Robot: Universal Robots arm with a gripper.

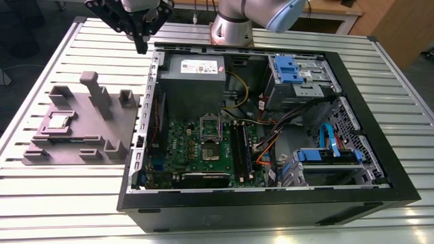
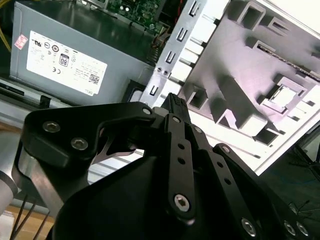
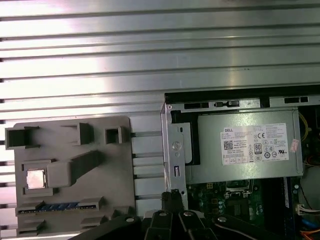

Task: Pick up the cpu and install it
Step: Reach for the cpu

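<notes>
The cpu (image 1: 60, 121) is a small silver square lying flat in a recess of the grey holder block (image 1: 88, 137), on the table to the exterior view's left of the open computer case (image 1: 352, 101). Both wrist views show the cpu (image 3: 36, 178) (image 2: 285, 95) in its recess. My gripper (image 1: 141, 47) hangs above the table by the case's far left corner, well away from the cpu, fingers shut with nothing between them. Its black fingertips (image 3: 172, 198) (image 2: 175, 104) sit over the case edge. The motherboard socket (image 1: 209, 152) lies inside the case.
A grey power-supply box (image 1: 193, 76) fills the case's far left corner. Drive bays with blue clips (image 1: 298, 71), cables (image 1: 271, 137) and memory sticks (image 1: 241, 152) crowd the inside. The holder block has tall pegs (image 1: 95, 94). The ribbed metal table (image 1: 68, 193) surrounds everything.
</notes>
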